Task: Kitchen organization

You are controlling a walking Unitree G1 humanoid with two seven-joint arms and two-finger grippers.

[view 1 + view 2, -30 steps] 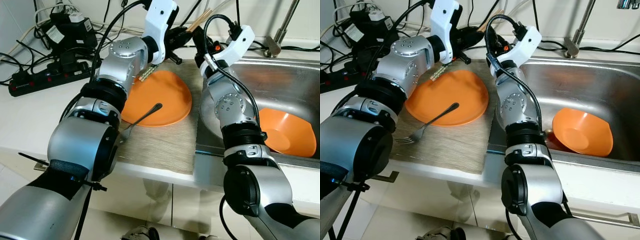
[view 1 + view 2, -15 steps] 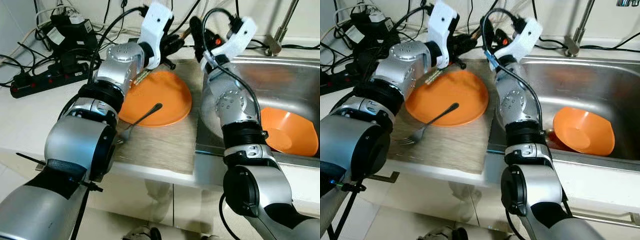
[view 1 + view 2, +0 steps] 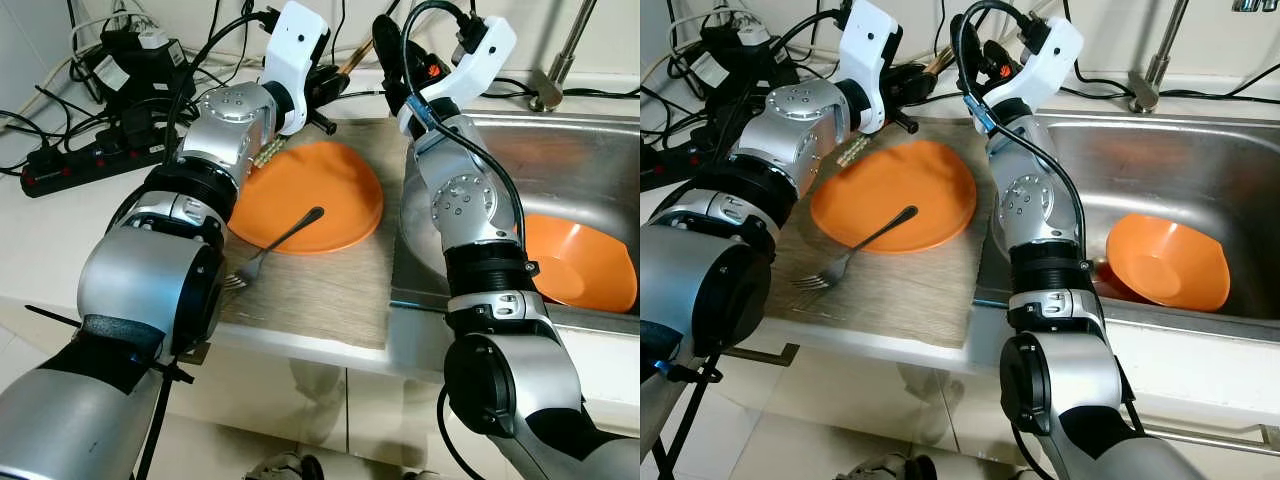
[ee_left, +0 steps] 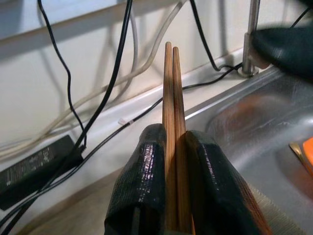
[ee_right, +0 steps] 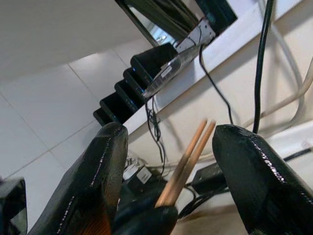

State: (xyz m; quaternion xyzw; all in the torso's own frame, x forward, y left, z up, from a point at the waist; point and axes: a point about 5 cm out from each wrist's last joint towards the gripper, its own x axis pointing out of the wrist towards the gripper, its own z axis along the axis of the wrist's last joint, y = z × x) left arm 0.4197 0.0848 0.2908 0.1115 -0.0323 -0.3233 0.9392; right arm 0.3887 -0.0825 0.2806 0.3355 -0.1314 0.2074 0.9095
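Above the back edge of the counter, between the mat and the sink, we find the left gripper clamped on a pair of wooden chopsticks, the sticks pressed side by side between its two black fingers and their tips pointing toward the wall. We find the right gripper raised close in front of it, fingers spread wide, with the chopstick tips still short of the gap between them and touching neither finger. We judge the step in hand to be a handover of the chopsticks from left to right, part of clearing the counter. The next move, in our judgement, calls for the right gripper to advance until the sticks sit well between its fingers, close on both together, and only then for the left to let go; the sticks are thin and could splay or slip. An orange plate with a fork resting across its rim lies on the mat, and an orange bowl sits tilted in the sink. Compared with a second ago, we note the right gripper stands higher and both stand farther back toward the wall, and the right gripper has swung round to face the sticks; plate, fork and bowl are unmoved.
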